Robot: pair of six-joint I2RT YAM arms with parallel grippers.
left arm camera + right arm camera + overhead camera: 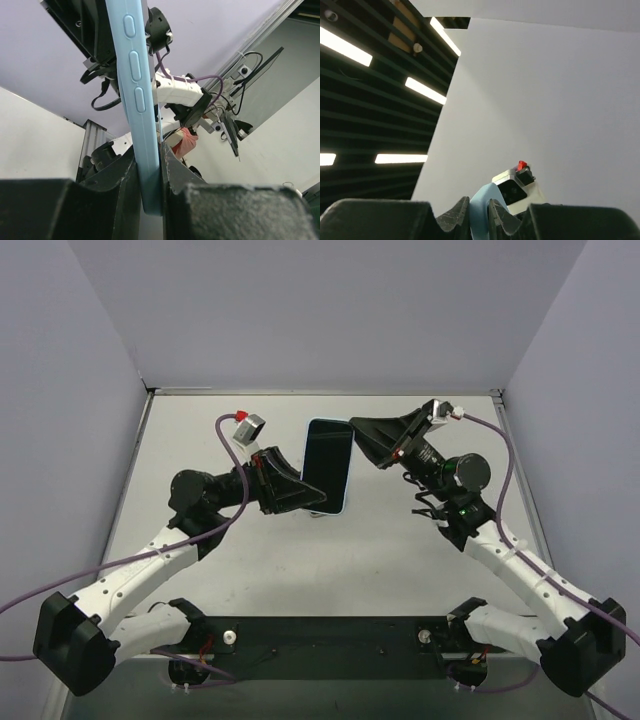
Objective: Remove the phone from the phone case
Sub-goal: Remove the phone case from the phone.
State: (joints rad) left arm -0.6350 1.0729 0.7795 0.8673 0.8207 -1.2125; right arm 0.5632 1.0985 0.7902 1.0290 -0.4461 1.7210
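Note:
The phone [329,465], dark screen up, sits in its light blue case and is held in the air above the table's middle. My left gripper [305,495] is shut on its lower left corner; in the left wrist view the case's blue edge [140,100] with its side buttons runs up between my fingers [120,185]. My right gripper [362,435] is shut on the upper right corner; in the right wrist view the blue case corner [481,210] sticks up between the fingertips [457,212]. The phone is still seated in the case.
The white table [300,560] lies below, walled by grey panels at the back and sides. A black base rail [330,635] spans the near edge. Purple cables loop beside both arms.

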